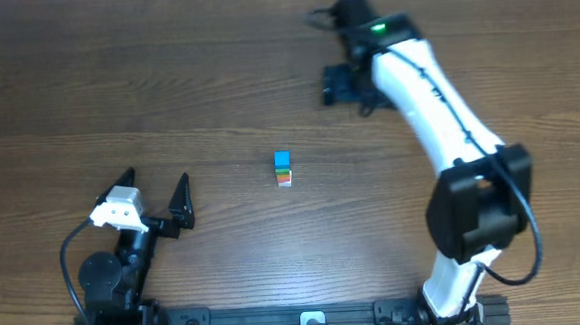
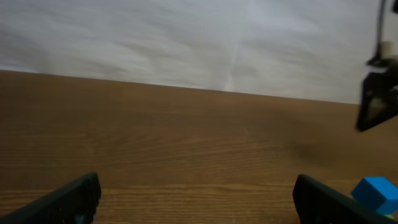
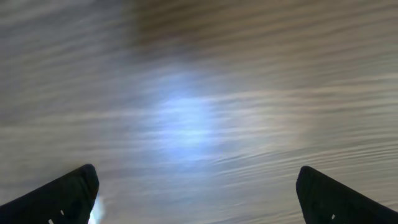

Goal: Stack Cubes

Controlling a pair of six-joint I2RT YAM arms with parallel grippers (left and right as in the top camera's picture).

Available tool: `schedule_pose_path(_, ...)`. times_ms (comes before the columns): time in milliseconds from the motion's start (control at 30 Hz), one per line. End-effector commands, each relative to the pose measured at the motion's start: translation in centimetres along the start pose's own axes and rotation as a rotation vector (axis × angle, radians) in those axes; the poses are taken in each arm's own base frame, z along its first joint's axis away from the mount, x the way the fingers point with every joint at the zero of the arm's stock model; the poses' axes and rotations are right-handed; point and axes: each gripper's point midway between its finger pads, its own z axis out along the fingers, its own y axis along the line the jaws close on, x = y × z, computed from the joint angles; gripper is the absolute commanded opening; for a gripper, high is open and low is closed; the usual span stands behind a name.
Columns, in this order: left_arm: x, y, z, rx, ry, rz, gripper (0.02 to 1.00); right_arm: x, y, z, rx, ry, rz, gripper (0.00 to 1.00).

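Note:
A small stack of cubes (image 1: 283, 169) stands in the middle of the table, blue on top, green under it and an orange-red one at the bottom. Its blue cube (image 2: 376, 193) shows at the edge of the left wrist view. My left gripper (image 1: 155, 182) (image 2: 196, 182) is held well up at the near left, open and holding nothing, well to the left of the stack. The right gripper (image 1: 338, 84) (image 3: 196, 174) hovers over bare wood at the far side, up and right of the stack, open and holding nothing; it also shows far off in the left wrist view.
The wooden table (image 1: 166, 79) spreads wide around the stack. The right arm (image 1: 436, 105) runs from its base at the near right up across the right side. A pale wall (image 2: 186, 37) rises behind the table's far edge.

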Motion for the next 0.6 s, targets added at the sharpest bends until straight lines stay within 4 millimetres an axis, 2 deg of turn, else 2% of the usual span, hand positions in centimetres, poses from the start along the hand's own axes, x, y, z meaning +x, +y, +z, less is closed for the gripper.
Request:
schedule_pose_path(33, 0.1, 0.0, 0.0, -0.001, -0.001, 0.015, 0.996, -1.9, -3.5, -5.1, -0.005, -0.153, -0.053, 0.993)
schedule_pose_path(167, 0.1, 0.0, 0.0, -0.001, -0.001, 0.015, 0.998, -0.8, -6.1, -6.8, 0.004, -0.231, -0.047, 0.993)
schedule_pose_path(333, 0.1, 0.0, 0.0, -0.001, -0.001, 0.015, 0.998, 1.7, -9.0, -8.4, 0.0, -0.34, -0.004, 0.993)
schedule_pose_path(600, 0.1, 0.0, 0.0, -0.001, -0.001, 0.015, 1.0, 5.1, -11.9, -10.9, -0.016, -0.61, 0.025, 0.991)
